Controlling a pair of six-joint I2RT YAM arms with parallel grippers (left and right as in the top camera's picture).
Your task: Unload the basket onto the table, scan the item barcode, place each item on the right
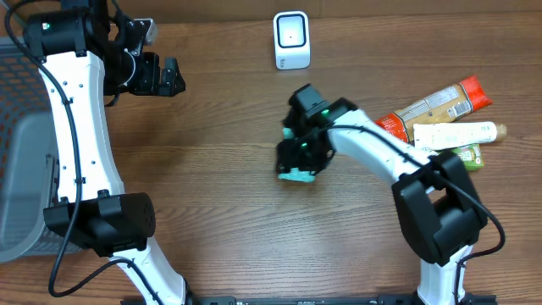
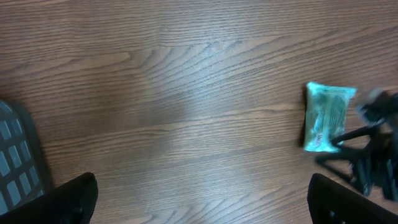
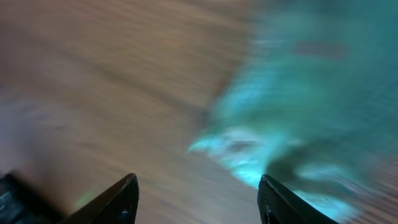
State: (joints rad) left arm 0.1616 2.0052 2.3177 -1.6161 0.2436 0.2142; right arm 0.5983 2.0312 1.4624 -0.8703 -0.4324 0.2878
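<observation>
Right gripper, jaws parted with nothing clamped, should be centred over the crinkly teal plastic packet and closed across its narrow width, so that its barcode is left uncovered.

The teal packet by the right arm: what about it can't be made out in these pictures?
1. Barcode on the teal packet: not seen anywhere. In the overhead view the right gripper covers most of it, the right wrist view is motion-blurred, and the left wrist view is too soft to read print.
2. Whether the right gripper holds it: cannot tell, because of the blur.
</observation>
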